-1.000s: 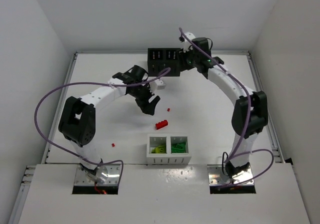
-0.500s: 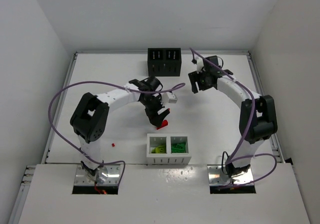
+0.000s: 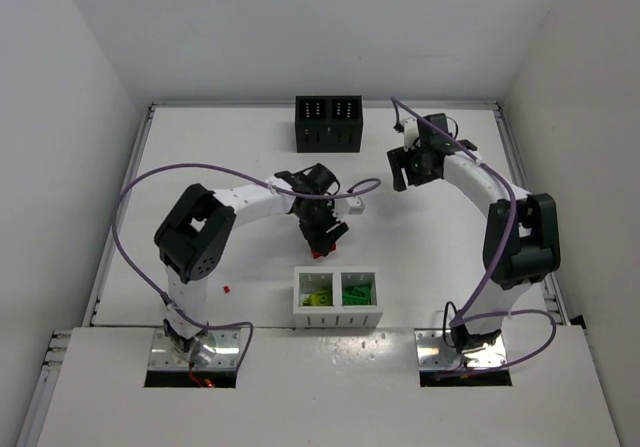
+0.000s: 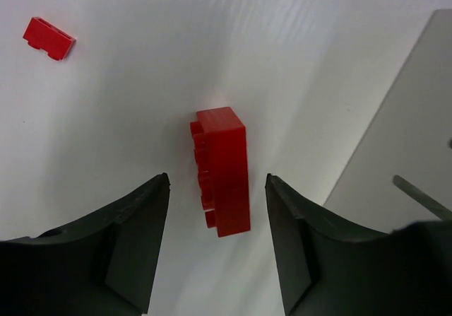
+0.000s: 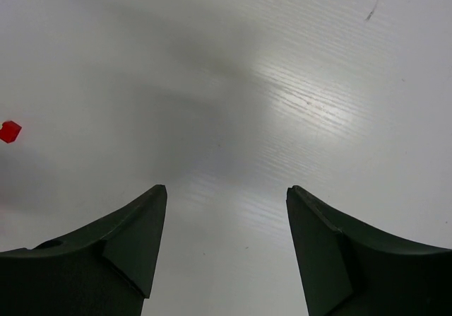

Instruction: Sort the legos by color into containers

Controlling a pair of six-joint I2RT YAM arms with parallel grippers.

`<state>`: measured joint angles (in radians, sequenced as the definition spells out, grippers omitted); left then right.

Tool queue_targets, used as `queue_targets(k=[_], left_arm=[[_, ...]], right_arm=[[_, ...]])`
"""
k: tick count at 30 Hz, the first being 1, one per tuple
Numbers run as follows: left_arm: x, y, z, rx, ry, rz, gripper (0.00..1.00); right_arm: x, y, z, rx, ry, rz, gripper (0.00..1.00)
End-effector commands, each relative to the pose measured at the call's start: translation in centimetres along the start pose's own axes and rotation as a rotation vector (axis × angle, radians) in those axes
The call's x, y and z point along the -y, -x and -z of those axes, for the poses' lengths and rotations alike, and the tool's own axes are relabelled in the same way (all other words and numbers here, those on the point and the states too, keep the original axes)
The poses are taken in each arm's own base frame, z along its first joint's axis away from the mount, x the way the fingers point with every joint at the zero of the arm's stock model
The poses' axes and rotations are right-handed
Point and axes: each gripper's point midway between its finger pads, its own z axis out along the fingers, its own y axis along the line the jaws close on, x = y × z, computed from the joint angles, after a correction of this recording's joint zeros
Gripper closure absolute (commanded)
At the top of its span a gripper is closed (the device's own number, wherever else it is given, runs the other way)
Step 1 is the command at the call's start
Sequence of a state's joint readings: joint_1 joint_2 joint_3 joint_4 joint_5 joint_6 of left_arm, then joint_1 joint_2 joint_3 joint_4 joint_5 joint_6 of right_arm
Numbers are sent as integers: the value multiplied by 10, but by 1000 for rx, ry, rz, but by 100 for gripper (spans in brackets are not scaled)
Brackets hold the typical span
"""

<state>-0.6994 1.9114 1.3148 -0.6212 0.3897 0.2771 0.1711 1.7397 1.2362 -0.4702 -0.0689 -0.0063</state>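
Left hand (image 4: 217,189) is now hovering right over the long red brick (image 4: 226,146), having swung in from farther back on the bench (image 3: 230,147). Its fingers are standing apart, one on each side of the brick, neither touching it. The brick is lying just behind the white container (image 3: 337,318). Right hand (image 5: 226,189), fingers apart and carrying nothing, is backing away from the black container (image 3: 328,139). A pinch on the red brick is looking imminent.
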Motion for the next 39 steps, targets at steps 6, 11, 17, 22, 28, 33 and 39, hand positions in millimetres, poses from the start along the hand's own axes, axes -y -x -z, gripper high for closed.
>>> queue_targets(k=[6, 11, 17, 22, 28, 33, 39], left_arm=[[-32, -20, -19, -48, 109, 95, 58], [-60, -18, -5, -6, 168, 169, 77], [-97, -6, 29, 119, 179, 298, 89], [-117, 0, 61, 217, 182, 423, 90], [-142, -9, 87, 289, 193, 582, 93], [-148, -18, 98, 311, 191, 633, 93], [-152, -24, 102, 317, 201, 649, 93]], right_arm=[[-9, 1, 16, 44, 85, 124, 32], [-23, -8, 18, 38, 174, 194, 35], [-70, -13, 20, 89, 410, 339, 36], [-108, -8, 10, 139, 514, 487, 36], [-153, -3, -16, 133, 558, 642, 48], [-174, -7, -41, 74, 519, 712, 50], [-179, 2, -66, 26, 451, 687, 50]])
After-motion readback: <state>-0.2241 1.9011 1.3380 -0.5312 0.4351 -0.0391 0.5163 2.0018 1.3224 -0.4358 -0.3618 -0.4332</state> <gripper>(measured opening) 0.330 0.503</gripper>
